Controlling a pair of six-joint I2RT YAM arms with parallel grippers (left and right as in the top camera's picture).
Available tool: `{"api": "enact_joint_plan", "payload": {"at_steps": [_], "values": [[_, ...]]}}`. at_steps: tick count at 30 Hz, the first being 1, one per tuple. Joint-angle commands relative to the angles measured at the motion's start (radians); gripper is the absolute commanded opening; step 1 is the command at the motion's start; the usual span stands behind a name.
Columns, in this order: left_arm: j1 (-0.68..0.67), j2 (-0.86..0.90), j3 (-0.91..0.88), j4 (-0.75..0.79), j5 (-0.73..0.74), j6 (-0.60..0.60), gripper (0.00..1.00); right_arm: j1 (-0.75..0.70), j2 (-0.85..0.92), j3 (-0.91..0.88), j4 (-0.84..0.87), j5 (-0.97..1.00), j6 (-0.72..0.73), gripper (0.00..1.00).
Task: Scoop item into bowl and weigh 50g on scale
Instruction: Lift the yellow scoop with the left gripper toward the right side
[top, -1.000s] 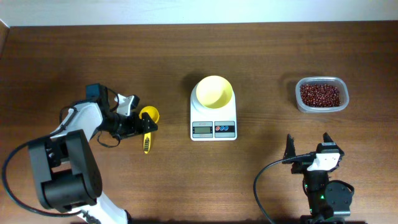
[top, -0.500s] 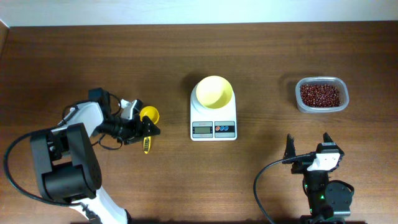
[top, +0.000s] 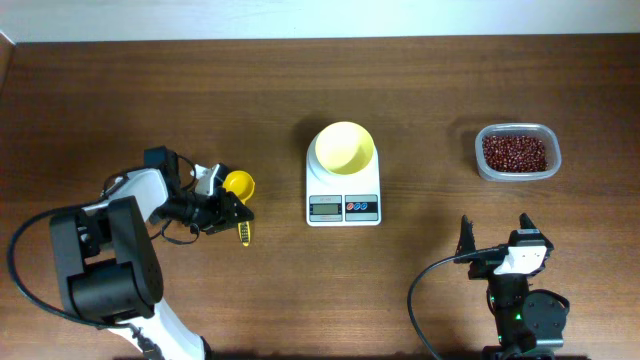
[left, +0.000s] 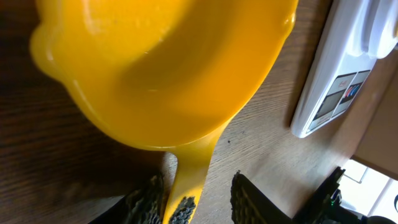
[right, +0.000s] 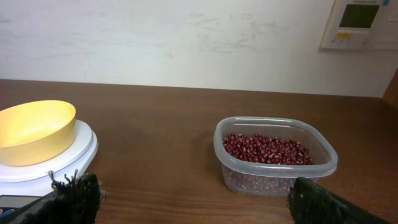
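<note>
The left arm lies low over the left part of the table (top: 120, 90), reaching toward the middle. The left gripper (top: 236, 212) straddles the handle of the yellow scoop (top: 238, 184), jaws narrow, one finger (left: 146, 200) against the handle, a gap at the other. The right gripper (top: 495, 238) sits near the front edge, right of centre, jaws wide apart. The bowl (top: 345, 147) stands on the scale (top: 343, 205) mid-table. The beans (top: 516, 152) lie in a clear container (top: 478, 155) near the right edge, well apart from both grippers.
</note>
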Motion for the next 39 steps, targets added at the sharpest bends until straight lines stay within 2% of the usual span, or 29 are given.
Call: {"api": "enact_joint_plan", "payload": {"at_steps": [1,6,11,17,21,25,27,29,32,36,39], "values": [[-0.013,0.108,-0.07,0.017,-0.268,-0.015,0.36,0.008,-0.006,-0.005,-0.006,0.012,0.003,0.99],[-0.013,0.108,-0.067,0.018,-0.269,-0.035,0.34,0.008,-0.006,-0.005,-0.006,0.012,0.004,0.99],[-0.013,0.108,-0.06,0.018,-0.269,-0.056,0.25,0.008,-0.006,-0.005,-0.006,0.012,0.003,0.99],[-0.013,0.108,-0.045,0.003,-0.268,-0.056,0.03,0.008,-0.006,-0.005,-0.006,0.012,0.003,0.99],[-0.013,0.108,0.023,-0.106,-0.255,-0.057,0.0,0.008,-0.006,-0.005,-0.006,0.012,0.003,0.99],[-0.013,0.108,0.157,-0.282,-0.077,-0.047,0.0,0.008,-0.006,-0.005,-0.006,0.012,0.003,0.99],[-0.013,0.108,0.233,-0.382,0.046,0.035,0.0,0.008,-0.006,-0.005,-0.006,0.012,0.003,0.99],[-0.014,0.105,0.317,-0.521,0.172,0.177,0.0,0.008,-0.006,-0.005,-0.006,0.012,0.003,0.99],[-0.016,0.066,0.384,-0.654,0.237,0.298,0.0,0.008,-0.006,-0.005,-0.006,0.012,0.003,0.99],[-0.071,-0.132,0.388,-0.658,0.259,0.342,0.0,0.008,-0.006,-0.005,-0.006,0.012,0.003,0.99],[-0.122,-0.278,0.388,-0.597,0.288,0.341,0.0,0.008,-0.006,-0.005,-0.006,0.012,0.003,0.99]]}}
